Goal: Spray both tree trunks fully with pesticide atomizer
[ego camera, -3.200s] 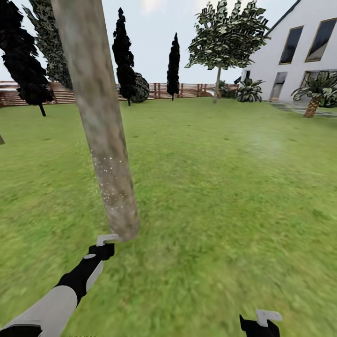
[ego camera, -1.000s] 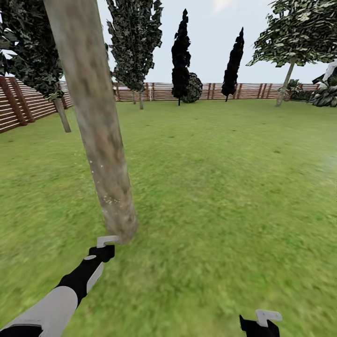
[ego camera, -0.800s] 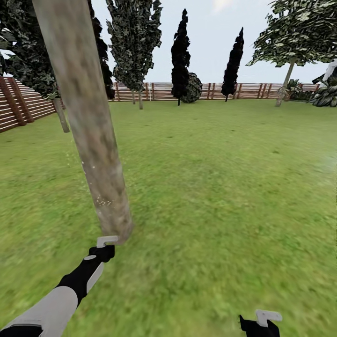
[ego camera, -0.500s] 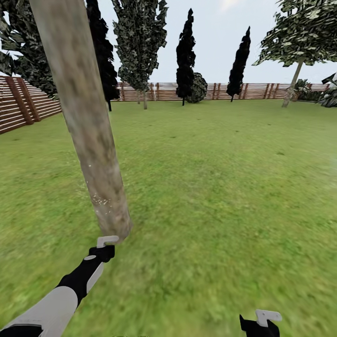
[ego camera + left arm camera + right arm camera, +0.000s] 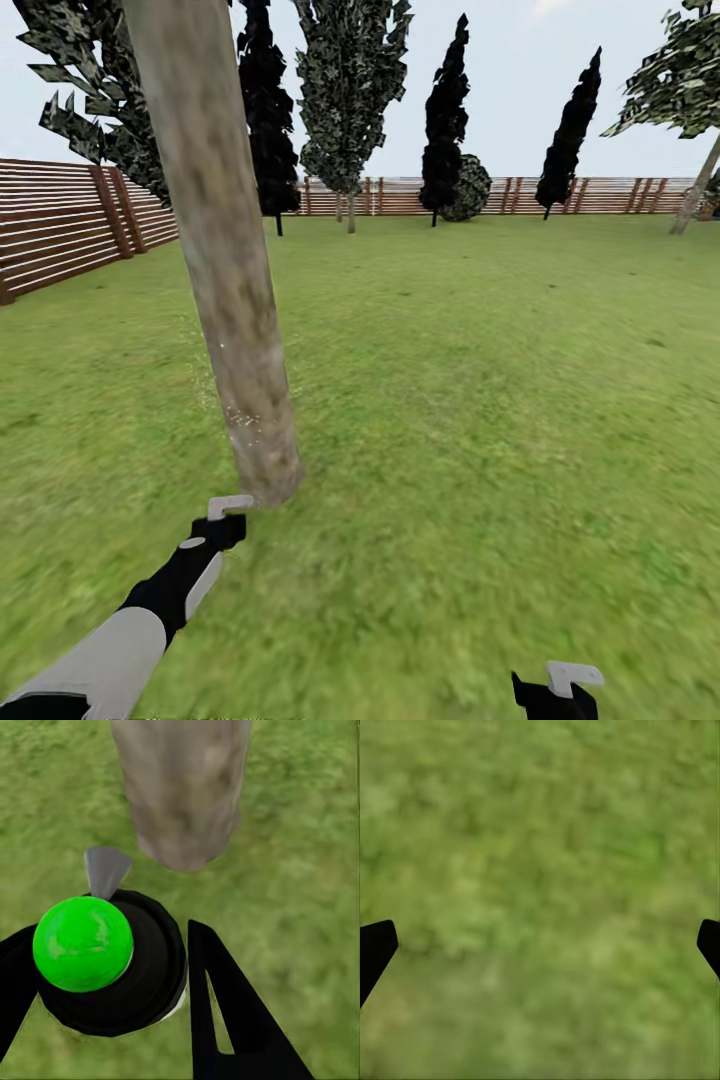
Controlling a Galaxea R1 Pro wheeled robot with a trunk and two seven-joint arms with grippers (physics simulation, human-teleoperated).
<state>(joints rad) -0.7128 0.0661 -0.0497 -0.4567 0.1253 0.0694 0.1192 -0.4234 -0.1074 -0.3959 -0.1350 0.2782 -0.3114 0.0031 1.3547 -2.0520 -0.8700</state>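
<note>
Left gripper (image 5: 105, 982) holds the pesticide atomizer (image 5: 97, 952) beside a tree trunk (image 5: 225, 260)
Its black fingers clamp the dark bottle, grey nozzle aimed at the trunk's base on the grass (image 5: 480, 400); the right gripper (image 5: 540, 945) hangs spread wide, holding nothing, over lawn

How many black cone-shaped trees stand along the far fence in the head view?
3: one just behind the near tree trunk, one beside the round bush, one further right. The trunk may hide others.
</note>
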